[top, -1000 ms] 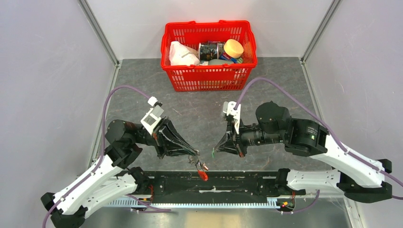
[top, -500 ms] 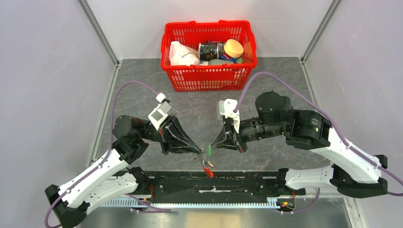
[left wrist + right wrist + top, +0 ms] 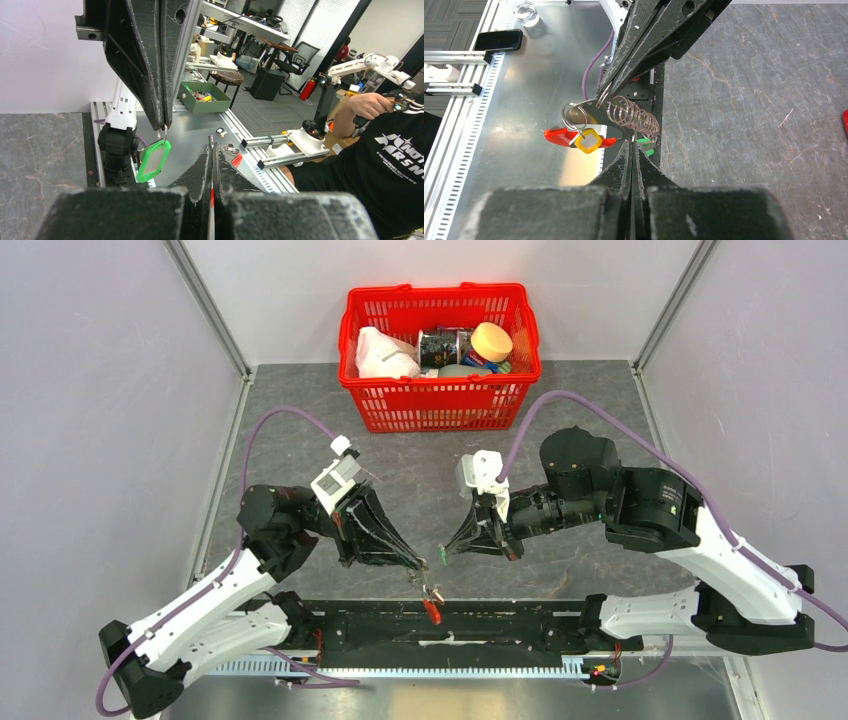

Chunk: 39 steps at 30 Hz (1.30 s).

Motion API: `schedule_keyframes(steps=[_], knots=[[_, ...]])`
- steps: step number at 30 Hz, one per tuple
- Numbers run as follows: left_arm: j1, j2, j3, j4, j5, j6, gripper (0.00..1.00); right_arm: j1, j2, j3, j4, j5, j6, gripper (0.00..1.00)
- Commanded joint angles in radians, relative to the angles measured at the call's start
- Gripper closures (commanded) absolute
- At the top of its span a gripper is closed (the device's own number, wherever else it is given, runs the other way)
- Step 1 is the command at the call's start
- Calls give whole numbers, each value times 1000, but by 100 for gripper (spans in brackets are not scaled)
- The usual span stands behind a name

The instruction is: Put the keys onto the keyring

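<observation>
left pincer [image 3: 414, 565] closed on dangling keyring [image 3: 431, 606], right pincer [image 3: 449, 551] closed on green-headed key [image 3: 441, 557], tips nearly meeting

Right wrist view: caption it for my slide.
Left gripper pinches the keyring; right gripper, shut, holds the green-headed key just beside it.

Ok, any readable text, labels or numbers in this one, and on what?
"NOT" over "RSN": white print on the bystander's black T-shirt, cut off at the frame edge.
Labels on the goods in the red basket: too small to read.
Nothing else legible.
</observation>
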Motion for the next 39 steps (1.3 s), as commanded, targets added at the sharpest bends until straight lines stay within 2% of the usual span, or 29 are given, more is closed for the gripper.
schedule_keyframes(steps=[1,19,39], knots=[[-12,4,21,97,23,-57,98,-2,2,49,43,-12,-8,100],[-26,26,23,111,30,-55,98,-2,67,107,86,-74,16,100],[-26,31,18,99,16,-41,98,-2,20,57,80,-145,-10,100]])
